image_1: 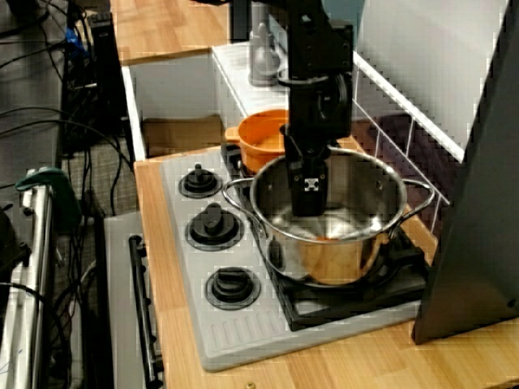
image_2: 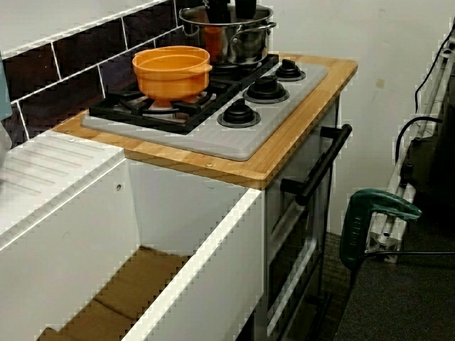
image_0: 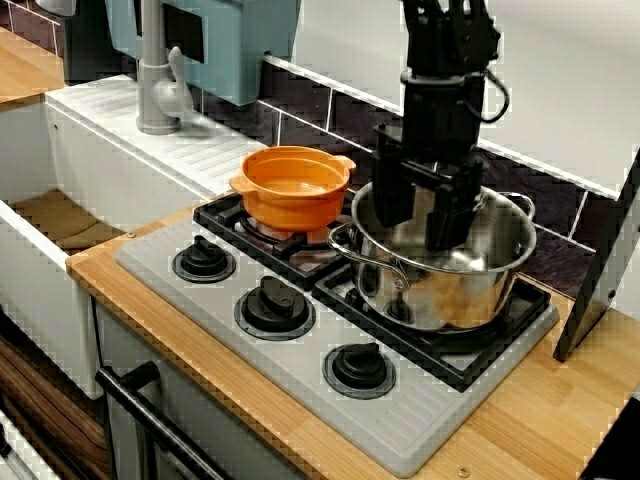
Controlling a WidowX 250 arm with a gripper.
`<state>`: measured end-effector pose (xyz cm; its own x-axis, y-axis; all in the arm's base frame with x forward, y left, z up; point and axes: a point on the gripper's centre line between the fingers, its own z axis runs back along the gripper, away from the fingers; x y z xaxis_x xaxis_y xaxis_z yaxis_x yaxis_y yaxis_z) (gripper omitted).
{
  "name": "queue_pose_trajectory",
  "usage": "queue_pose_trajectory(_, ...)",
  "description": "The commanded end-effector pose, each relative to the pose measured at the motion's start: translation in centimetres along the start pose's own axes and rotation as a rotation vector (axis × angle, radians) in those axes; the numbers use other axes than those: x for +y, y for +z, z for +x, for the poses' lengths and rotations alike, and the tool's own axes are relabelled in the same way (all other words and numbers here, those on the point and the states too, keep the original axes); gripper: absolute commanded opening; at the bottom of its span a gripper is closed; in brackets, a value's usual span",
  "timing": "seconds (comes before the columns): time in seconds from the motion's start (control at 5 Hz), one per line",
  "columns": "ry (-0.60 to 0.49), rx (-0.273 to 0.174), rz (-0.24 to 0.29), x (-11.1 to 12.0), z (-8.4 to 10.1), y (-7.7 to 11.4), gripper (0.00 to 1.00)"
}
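Pincer inside stainless steel pot, fingers spread apart, nothing seen between them. Steel pot on hob burner. Orange pot just beside, at 10 o'clock. Knobs at 8 o'clock.

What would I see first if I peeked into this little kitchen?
Probably the black robot fingers hanging, spread apart, inside the shiny round steel pot on one burner of the grey stove. On the next burner sits a bright orange round pot. Three black round knobs line up along the stove's front.
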<state>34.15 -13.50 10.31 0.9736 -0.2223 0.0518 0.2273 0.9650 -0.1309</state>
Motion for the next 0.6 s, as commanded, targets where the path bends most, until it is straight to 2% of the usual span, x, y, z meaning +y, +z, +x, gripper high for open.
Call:
queue_pose_trajectory(0.0,-0.030,-0.046,0.010,-1.1,-0.6,0.6,1.00)
queue_pose_trajectory(0.4,-0.049,-0.054,0.007,-2.5,-0.8,0.1,1.00)
